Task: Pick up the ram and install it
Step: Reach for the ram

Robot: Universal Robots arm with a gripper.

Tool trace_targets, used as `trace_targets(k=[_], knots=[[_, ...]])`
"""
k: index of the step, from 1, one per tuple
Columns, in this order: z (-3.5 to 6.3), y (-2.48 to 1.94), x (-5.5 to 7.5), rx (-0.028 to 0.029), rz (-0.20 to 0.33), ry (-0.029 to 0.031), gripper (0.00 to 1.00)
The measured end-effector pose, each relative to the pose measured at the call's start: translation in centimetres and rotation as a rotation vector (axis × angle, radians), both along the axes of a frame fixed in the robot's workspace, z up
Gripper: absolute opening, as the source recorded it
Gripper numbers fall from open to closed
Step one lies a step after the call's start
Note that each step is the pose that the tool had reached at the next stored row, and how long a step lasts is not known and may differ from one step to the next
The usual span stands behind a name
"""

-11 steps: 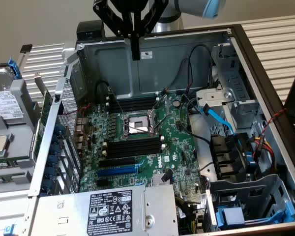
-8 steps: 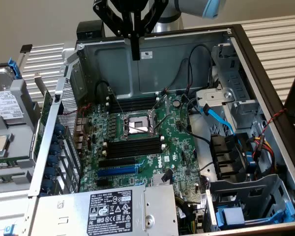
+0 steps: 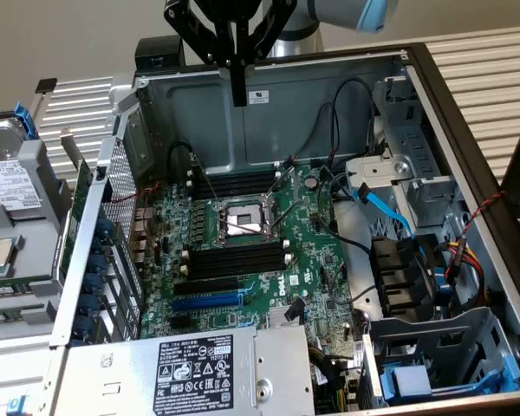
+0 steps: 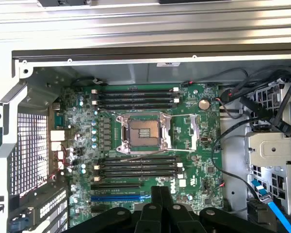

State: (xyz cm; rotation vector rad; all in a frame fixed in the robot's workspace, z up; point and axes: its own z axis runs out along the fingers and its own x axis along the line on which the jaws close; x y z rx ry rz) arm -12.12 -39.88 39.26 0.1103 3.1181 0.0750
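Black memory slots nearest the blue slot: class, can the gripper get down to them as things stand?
Probably yes: the case lies open, no cable crosses the black memory slots, and the shut gripper hangs clear above the motherboard.

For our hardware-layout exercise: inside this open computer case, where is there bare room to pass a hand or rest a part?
Bare grey metal case wall beyond the upper black memory slots; silver power supply top beside its label. Crowded: black cables and blue cable beside the green motherboard.
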Motion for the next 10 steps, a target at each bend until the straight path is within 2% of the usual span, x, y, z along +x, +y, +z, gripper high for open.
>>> trace_targets(k=[4, 10], knots=[[0.0, -0.02, -0.2, -0.0001, 0.0, 0.0, 0.11], [-0.01, -0.19, -1.3, 0.0001, 0.0, -0.0001, 0.11]])
